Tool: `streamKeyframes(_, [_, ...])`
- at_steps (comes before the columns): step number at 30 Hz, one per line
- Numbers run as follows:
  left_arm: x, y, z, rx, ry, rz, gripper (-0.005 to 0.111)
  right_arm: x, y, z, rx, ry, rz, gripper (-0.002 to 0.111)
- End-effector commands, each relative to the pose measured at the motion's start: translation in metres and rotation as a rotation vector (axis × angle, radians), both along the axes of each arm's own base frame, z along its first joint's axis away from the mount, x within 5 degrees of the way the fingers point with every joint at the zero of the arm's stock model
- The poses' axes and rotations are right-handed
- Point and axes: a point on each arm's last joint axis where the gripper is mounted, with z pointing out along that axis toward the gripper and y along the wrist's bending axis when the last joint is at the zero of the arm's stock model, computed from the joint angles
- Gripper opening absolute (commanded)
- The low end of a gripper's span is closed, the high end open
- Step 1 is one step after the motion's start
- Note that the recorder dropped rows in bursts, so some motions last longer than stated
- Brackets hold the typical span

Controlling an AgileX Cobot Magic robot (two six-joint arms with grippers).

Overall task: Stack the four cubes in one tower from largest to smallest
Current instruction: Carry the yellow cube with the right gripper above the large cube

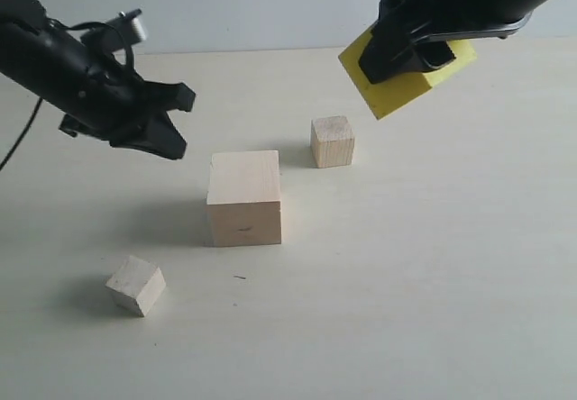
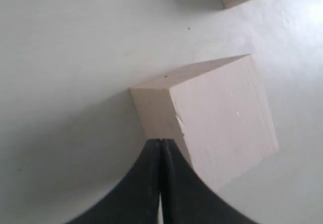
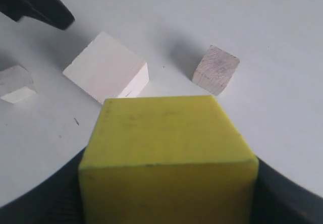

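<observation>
Right pincer (image 1: 407, 58) is gripping the medium yellow cube (image 1: 401, 98) between its fingers, holding it tilted and clear of the bench (image 1: 433, 283), toward the far right corner. Left pincer (image 2: 160, 146) is hovering closed and empty, tips pointing at the large pale wooden cube (image 1: 243, 197), which is sitting mid-bench. The tan cube (image 1: 333, 140) is resting just beyond the large cube, toward the far edge. The smallest whitish cube (image 1: 136, 285) is lying toward the near left corner, apart from both pincers.

Pale tabletop (image 1: 451, 283), plain white wall (image 1: 270, 4)
</observation>
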Motion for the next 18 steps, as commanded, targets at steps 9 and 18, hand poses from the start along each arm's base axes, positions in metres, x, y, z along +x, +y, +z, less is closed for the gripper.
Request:
streamKeyframes(9, [-0.036,0.033,0.082,0.036,-0.154,-0.016,0.000,0.052,0.038,-0.031,-0.069,0.171,0.179,0.000])
streamKeyframes(18, [-0.052,0.041,0.100,0.082,-0.174,-0.023,0.000,0.093,0.066,-0.015,-0.160,0.066,0.421,0.000])
